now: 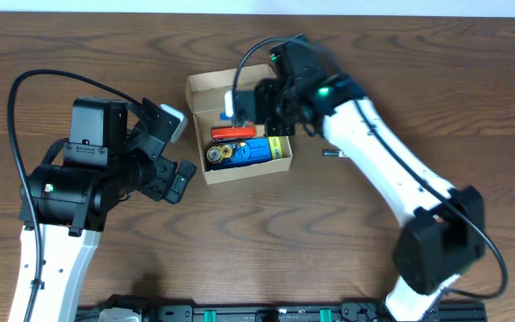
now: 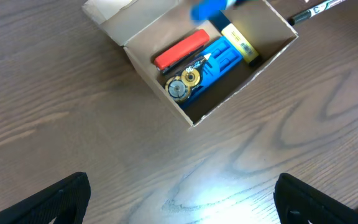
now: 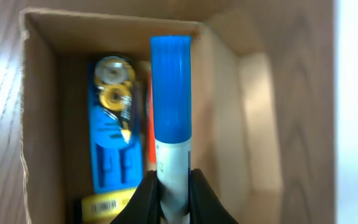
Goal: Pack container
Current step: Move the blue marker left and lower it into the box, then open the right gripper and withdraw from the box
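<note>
The right gripper (image 3: 168, 190) is clamped on the white barrel of a marker (image 3: 171, 93), with the blue cap pointing away from the jaws. The right wrist view shows the open cardboard box (image 3: 39, 99) directly beyond the cap. The left gripper (image 2: 179, 208) has its jaws wide apart; the box lies ahead of them, well apart. The left wrist view shows the contents unobstructed: a red item (image 2: 182, 50), a blue compass case (image 2: 213, 62) and a yellow item (image 2: 239, 43), partly hidden behind the marker in the right wrist view
</note>
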Available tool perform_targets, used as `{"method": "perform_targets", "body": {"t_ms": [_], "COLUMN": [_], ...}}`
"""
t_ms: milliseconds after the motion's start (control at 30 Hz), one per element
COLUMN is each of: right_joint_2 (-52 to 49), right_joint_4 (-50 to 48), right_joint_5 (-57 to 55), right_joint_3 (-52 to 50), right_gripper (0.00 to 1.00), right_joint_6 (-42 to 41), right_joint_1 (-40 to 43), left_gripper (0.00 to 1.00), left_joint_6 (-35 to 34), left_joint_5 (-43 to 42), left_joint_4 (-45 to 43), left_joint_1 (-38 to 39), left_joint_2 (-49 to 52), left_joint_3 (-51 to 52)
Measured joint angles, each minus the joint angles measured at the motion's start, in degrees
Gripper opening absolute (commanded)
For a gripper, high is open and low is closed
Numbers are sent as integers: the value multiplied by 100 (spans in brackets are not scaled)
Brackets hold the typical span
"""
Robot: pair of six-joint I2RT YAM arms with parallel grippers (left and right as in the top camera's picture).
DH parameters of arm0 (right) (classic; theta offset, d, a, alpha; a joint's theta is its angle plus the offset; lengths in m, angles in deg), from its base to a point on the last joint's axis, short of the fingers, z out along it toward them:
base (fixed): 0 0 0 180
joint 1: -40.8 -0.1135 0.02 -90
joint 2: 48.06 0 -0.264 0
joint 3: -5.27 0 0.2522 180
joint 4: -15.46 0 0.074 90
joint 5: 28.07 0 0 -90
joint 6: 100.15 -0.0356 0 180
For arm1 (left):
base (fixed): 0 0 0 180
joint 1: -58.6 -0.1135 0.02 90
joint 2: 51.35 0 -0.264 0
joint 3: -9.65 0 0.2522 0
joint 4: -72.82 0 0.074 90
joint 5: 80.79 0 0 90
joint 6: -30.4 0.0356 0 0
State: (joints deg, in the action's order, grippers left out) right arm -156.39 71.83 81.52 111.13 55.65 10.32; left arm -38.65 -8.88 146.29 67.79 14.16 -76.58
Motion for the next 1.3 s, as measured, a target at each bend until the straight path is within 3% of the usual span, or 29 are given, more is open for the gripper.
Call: {"method": "perform_targets", "body": {"t_ms": [400,700,767,900,1067,1300], "right_joint_2": [-907,-990,-990,-953,-474,979], "right_joint_4": [-46,-186,-328,-479,-472,-302], "right_joint_5": [9,-33,-52,-98,-173,-800], "right_joint_3": [0,-2,-2,-2,-33,-31], "right_gripper": [2,35,39,33,38,59], "right_joint_6": [721,813,669,433,39,-1191], "right_joint_1": [-378,-376,-376,-376,-376,-334], "left_gripper": [95,95,95,95,95,95], "left_joint_6": [0,0,0,2,2,0], "left_joint_5": [0,-2,0,-2,-2,0], "left_joint_4": [0,0,2,2,2,2], "left_joint_1": [0,0,0,0,0,2], "left_joint_2": [0,0,0,0,0,0], "left_joint_3": [0,0,0,0,0,0]}}
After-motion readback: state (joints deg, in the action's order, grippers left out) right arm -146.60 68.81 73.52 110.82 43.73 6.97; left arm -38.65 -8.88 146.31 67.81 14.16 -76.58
